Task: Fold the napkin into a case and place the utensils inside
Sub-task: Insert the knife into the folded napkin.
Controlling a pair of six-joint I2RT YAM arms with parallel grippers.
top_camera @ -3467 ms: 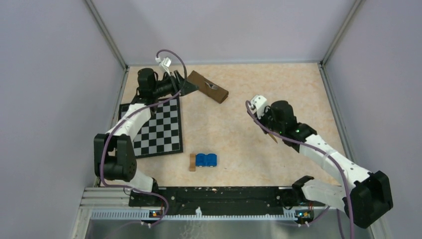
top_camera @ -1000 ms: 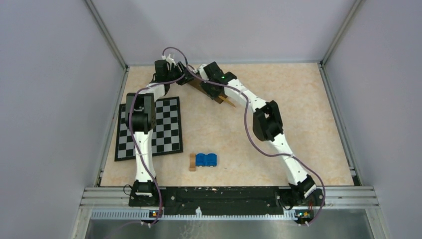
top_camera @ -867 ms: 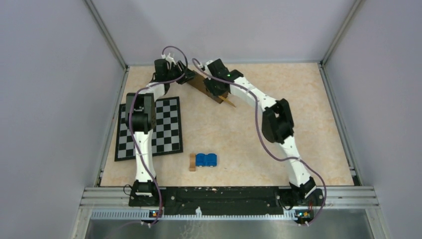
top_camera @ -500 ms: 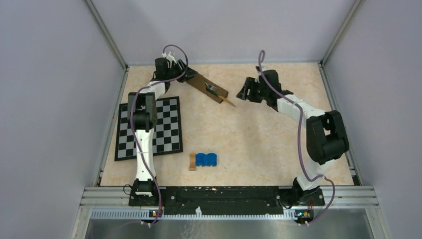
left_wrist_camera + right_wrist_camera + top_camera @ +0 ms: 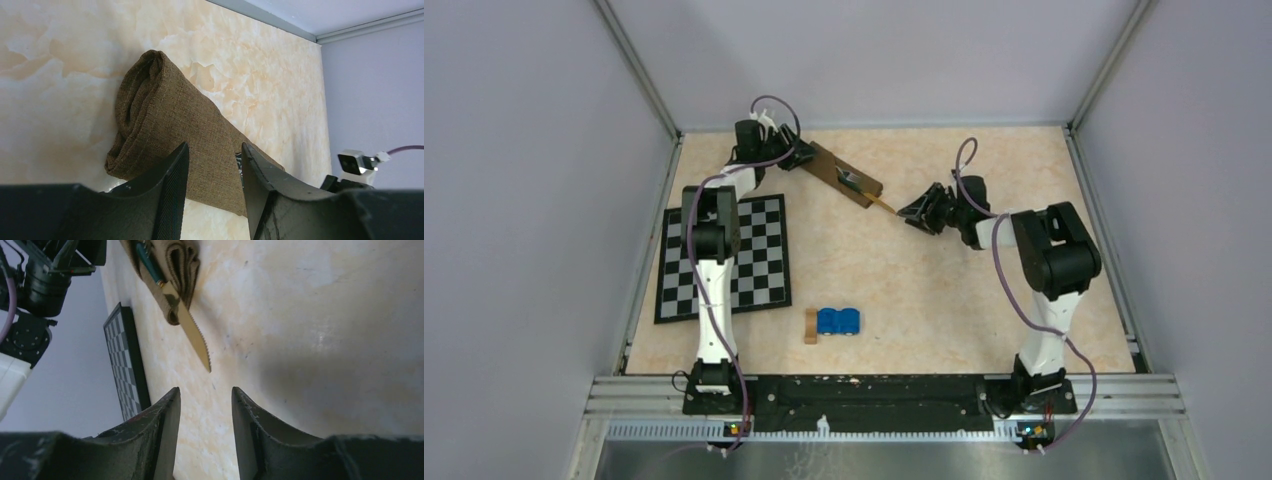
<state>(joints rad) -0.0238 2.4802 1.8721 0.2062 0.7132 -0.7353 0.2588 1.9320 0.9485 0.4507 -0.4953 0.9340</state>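
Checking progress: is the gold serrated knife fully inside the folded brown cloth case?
Sticking out: the blade of the gold serrated knife lies bare beyond the end of the brown cloth case.

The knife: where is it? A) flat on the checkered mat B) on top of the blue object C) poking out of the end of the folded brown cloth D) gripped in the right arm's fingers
C: the right wrist view shows the knife with its serrated blade sticking out of the case, and the right fingers empty.
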